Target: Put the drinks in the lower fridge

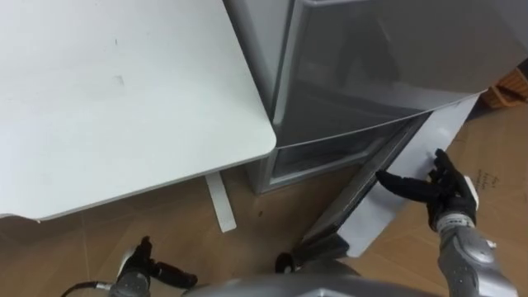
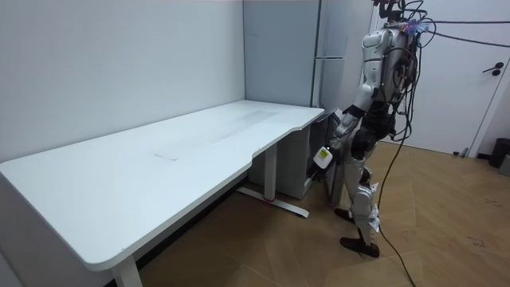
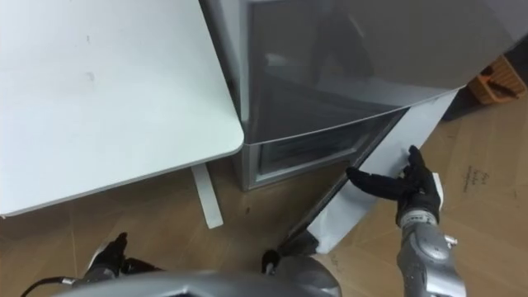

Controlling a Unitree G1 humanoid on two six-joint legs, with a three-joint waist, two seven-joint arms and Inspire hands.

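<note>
Drinks: I cannot tell where they are; neither hand carries one. The right hand (image 1: 445, 191) lies with straight, spread fingers against the pale outer face of the lower fridge door (image 1: 450, 124), which stands partly open. It is curled round nothing. The left hand (image 1: 148, 266) hangs low by the robot's side, its fingers loose and holding nothing. The robot stands at the fridge (image 1: 371, 66), which is just beside the end of the white counter (image 1: 124, 99). Behind the open door, the front of a clear drawer (image 1: 326, 157) shows in the lower compartment.

Assessment: drink containers are probably stiff, smooth-walled and moderately heavy when full, so liable to slip. Each is best taken round the middle of its body and kept upright. The door probably needs pushing shut next.
</note>
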